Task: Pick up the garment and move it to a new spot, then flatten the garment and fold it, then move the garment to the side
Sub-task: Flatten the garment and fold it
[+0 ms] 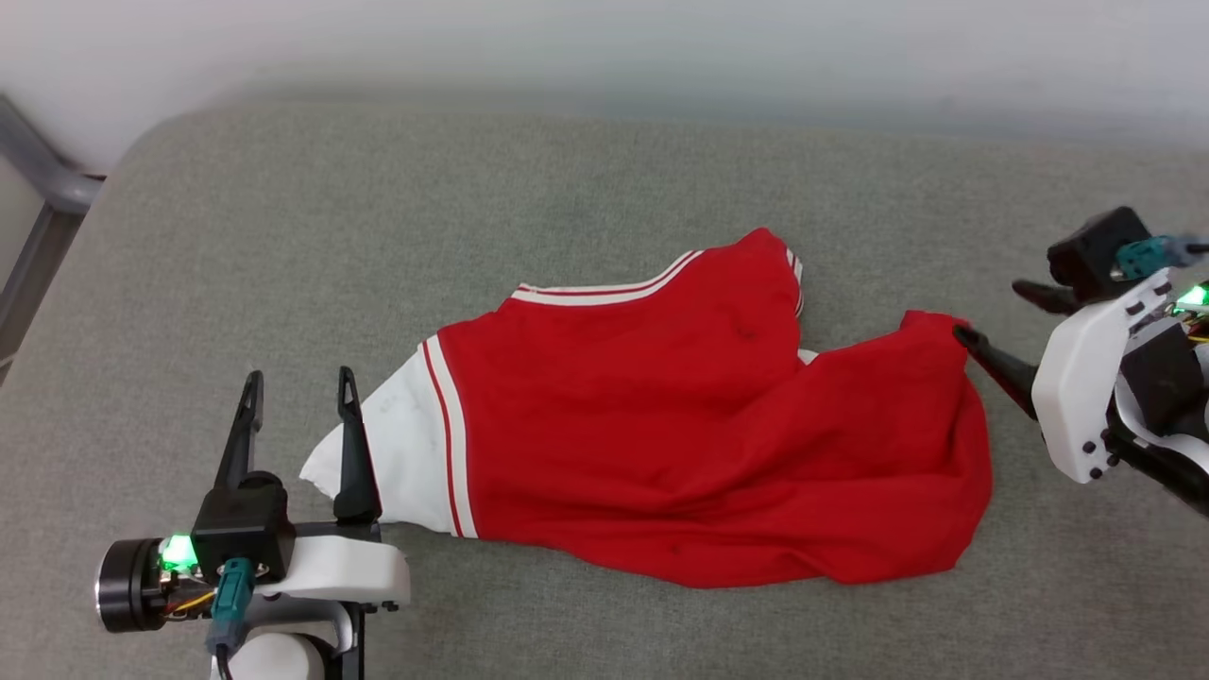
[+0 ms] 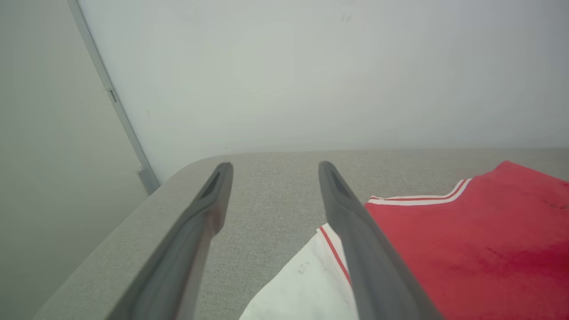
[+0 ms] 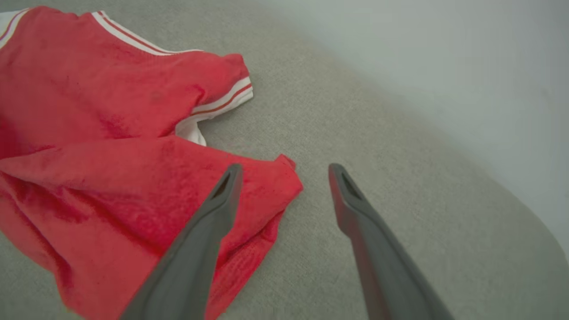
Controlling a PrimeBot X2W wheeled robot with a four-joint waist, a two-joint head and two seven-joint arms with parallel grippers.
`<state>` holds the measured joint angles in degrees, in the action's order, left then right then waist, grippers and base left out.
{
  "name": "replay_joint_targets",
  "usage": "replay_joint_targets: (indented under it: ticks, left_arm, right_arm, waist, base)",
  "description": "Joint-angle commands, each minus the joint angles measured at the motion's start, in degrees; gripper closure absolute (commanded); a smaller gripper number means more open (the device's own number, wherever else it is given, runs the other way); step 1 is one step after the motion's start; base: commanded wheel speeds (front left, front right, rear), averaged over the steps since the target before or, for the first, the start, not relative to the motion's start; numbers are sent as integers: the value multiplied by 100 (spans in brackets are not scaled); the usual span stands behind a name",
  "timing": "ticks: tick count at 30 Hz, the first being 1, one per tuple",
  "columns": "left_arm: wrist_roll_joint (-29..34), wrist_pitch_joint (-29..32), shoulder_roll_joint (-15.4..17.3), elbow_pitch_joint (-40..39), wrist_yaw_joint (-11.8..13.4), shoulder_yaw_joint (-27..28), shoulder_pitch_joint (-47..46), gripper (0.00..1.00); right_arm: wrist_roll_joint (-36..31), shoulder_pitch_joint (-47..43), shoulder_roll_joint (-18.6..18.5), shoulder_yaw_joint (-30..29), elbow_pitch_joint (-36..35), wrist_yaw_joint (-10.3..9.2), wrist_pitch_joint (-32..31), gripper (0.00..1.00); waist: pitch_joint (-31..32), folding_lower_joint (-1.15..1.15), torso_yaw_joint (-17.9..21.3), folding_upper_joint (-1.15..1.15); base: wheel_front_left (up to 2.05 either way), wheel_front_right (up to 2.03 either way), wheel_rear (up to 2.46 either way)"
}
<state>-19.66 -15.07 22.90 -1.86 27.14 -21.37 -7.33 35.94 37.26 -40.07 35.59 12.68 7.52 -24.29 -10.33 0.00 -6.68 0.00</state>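
On pad: shirt between left gripper, right gripper, both open.
One finger hides some sleeve; right gripper's body cropped.

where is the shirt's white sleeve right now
In the head view, the white sleeve is at the left end of the red shirt, lying on the grey cushion right beside the open left gripper.

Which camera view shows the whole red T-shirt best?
The head view: the garment lies whole on the grey surface. The left wrist view catches its white sleeve and some red; the right wrist view, its red end and a striped sleeve.
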Motion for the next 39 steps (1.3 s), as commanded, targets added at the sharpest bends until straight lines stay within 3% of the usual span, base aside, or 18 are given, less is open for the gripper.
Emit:
replay_joint_targets:
  ticks: [1, 7, 19, 20, 21, 22, 30, 39]
  left_arm:
    - [98, -14, -96, -22, -68, 73, 25, 0]
    - [521, -14, -584, 41, -511, 407, -101, 0]
    - [1112, -14, -1221, 249, -1112, 878, -217, 0]
    - [1139, -14, -1246, 266, -1147, 923, -197, 0]
    - [1139, -14, -1246, 266, -1147, 923, -197, 0]
    - [1168, -14, -1270, 281, -1177, 979, -172, 0]
    - [1363, -14, -1363, 389, -1409, 1270, 128, 0]
    - [1496, -14, -1463, 504, -1546, 1489, 579, 0]
  right_arm:
    - [110, 176, -72, 122, 52, -6, -175, 0]
    - [672, 592, -35, 630, 617, -6, -1015, 0]
    - [1159, 428, 337, 1740, 1768, 5, -959, 0]
    - [1174, 459, 332, 1804, 1753, 5, -835, 73]
    - [1174, 459, 332, 1804, 1753, 5, -835, 73]
    - [1201, 518, 308, 1846, 1736, 5, -692, 100]
    - [1276, 818, -81, 1761, 1401, -7, 685, 100]
    - [1518, -532, -681, 1222, 440, -6, 1407, 100]
  waist:
    - [-172, 0, -88, 0]
    - [-569, 0, -236, 0]
    - [-788, 0, -345, 0]
    - [-768, 0, -327, 0]
    - [-768, 0, -327, 0]
    - [-739, 0, -304, 0]
    - [-268, 0, -77, 0]
    - [318, 0, 257, 0]
  base:
    - [0, 0, 0]
    - [0, 0, 0]
    - [0, 0, 0]
    - [0, 0, 0]
    - [0, 0, 0]
    - [0, 0, 0]
    - [0, 0, 0]
    - [0, 0, 0]
